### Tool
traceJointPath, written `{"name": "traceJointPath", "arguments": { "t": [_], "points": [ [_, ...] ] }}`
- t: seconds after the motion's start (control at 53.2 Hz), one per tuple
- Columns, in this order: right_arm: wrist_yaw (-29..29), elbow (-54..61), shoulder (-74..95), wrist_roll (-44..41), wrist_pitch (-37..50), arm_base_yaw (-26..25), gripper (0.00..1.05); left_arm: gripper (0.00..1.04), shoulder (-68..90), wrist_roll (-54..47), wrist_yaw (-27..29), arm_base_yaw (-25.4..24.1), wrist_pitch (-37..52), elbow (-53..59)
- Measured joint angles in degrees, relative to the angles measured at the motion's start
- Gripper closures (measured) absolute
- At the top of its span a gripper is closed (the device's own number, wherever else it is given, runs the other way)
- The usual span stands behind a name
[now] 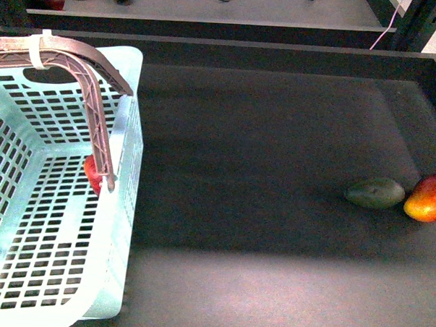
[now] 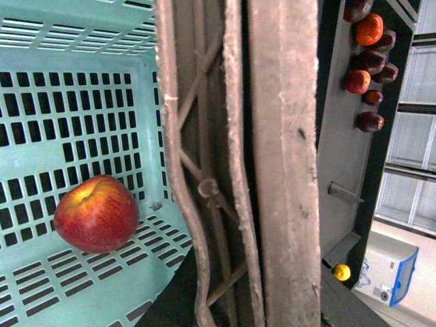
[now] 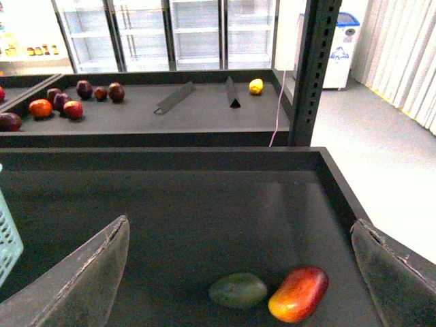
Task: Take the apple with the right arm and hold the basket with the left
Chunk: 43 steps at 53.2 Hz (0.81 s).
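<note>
The apple (image 2: 97, 213) already lies in the basket (image 1: 126, 123), on the left. My right gripper (image 3: 238, 225) hangs spread and empty over the tray (image 3: 204, 191). My left gripper (image 2: 240, 170) sits against the handle (image 2: 197, 170); whether it is clamped I cannot tell. Next, I judge, I should confirm that hold.

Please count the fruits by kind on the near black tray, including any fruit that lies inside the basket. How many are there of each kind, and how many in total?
1 apple, deep red, inside the basket
1 green oval fruit
1 red-orange oval fruit
Total: 3 fruits
</note>
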State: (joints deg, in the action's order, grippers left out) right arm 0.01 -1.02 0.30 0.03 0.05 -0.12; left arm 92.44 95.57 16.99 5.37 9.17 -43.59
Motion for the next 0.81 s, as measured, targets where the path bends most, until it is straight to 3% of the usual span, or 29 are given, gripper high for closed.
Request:
{"name": "traceJointPath", "arguments": {
  "t": [0.583,0.809],
  "points": [
    [0.0,0.0,0.0,0.0,0.0,0.0,0.09,0.88,1.66,-4.02,-1.16,1.4,-6.69,-1.84],
    [0.0,0.0,0.0,0.0,0.0,0.0,0.09,0.56,0.28,-4.13,-3.39,2.56,-8.57,-1.84]
  ]
}}
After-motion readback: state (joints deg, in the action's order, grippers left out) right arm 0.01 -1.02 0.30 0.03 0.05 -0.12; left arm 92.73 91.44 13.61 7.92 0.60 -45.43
